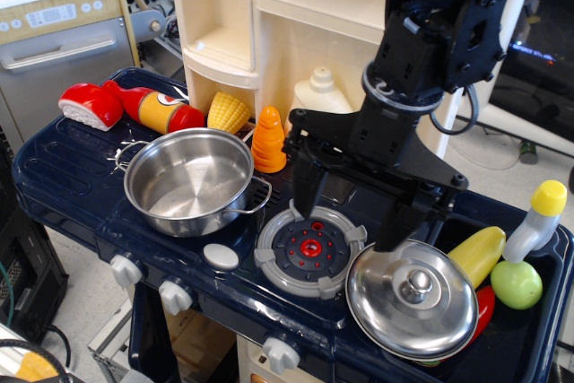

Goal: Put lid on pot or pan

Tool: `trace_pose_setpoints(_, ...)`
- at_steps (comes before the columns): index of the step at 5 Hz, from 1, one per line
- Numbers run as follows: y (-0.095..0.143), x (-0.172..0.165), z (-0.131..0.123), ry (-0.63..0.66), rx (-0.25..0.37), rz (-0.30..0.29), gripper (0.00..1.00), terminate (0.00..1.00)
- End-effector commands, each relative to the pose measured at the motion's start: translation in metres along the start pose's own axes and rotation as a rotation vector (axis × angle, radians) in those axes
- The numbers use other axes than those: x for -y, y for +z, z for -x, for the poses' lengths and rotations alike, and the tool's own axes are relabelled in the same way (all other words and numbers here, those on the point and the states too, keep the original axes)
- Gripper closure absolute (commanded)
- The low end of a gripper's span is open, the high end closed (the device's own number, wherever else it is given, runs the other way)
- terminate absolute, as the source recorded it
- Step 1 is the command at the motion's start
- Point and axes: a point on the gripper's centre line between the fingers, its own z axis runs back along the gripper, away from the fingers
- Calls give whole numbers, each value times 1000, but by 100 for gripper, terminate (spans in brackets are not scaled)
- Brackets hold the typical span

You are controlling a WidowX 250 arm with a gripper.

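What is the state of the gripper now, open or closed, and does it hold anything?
Gripper: jaws open wide, holding nothing, above the burner beside the lid.

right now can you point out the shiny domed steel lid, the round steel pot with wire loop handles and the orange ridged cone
shiny domed steel lid (412, 299), main view, on its dome beside the knob
round steel pot (184, 187), main view, on its inner floor
orange ridged cone (268, 141), main view, on its ribbed side

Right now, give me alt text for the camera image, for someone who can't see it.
A black robot arm's open tool hangs above a toy stove's burner, beside a steel lid lying at the sink's edge. An empty steel pot sits uncovered to the left, with toy food behind it.
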Motion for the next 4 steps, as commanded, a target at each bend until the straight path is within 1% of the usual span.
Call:
trace_pose_setpoints(1,-3,33,-14,58,82,62,0,0)
trace_pose_setpoints(2,-9,44,-18,73,83,105,0,0)
trace_pose_setpoints(3,-16,49,-18,64,98,114,0,0)
trace_pose_setpoints(4,-25,46,-19,65,125,155,0,0)
